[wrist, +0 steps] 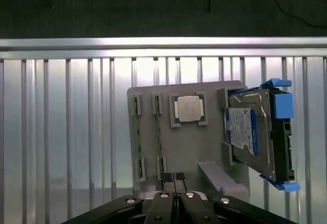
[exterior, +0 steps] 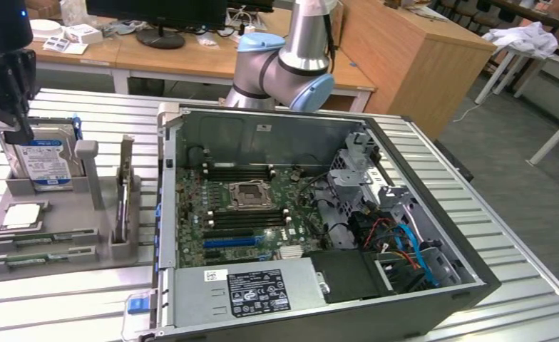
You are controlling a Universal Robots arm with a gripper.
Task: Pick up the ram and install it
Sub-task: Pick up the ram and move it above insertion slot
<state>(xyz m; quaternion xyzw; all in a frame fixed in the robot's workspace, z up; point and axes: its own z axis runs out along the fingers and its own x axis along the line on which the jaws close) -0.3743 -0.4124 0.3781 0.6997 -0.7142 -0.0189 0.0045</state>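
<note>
Two green ram sticks (exterior: 43,239) lie on edge in grooves of a grey holder (exterior: 70,214) on the exterior view's left, beside the open computer case. In the wrist view the same ram sticks (wrist: 137,137) run as thin strips along the holder (wrist: 199,147). My gripper (exterior: 13,132) hangs above the holder's ram side, in front of the hard drive. Its fingertips (wrist: 173,176) are pressed together with nothing between them, above the holder and apart from the ram. The motherboard's black memory slots (exterior: 246,218) flank the processor socket (exterior: 250,192).
A blue-labelled hard drive (exterior: 43,160) stands upright in the holder, with a processor chip (wrist: 188,107) lying flat next to it. An upright card (exterior: 125,189) stands at the holder's case side. The case wall (exterior: 165,185) rises beside it. Everything rests on a ribbed metal table (exterior: 60,292).
</note>
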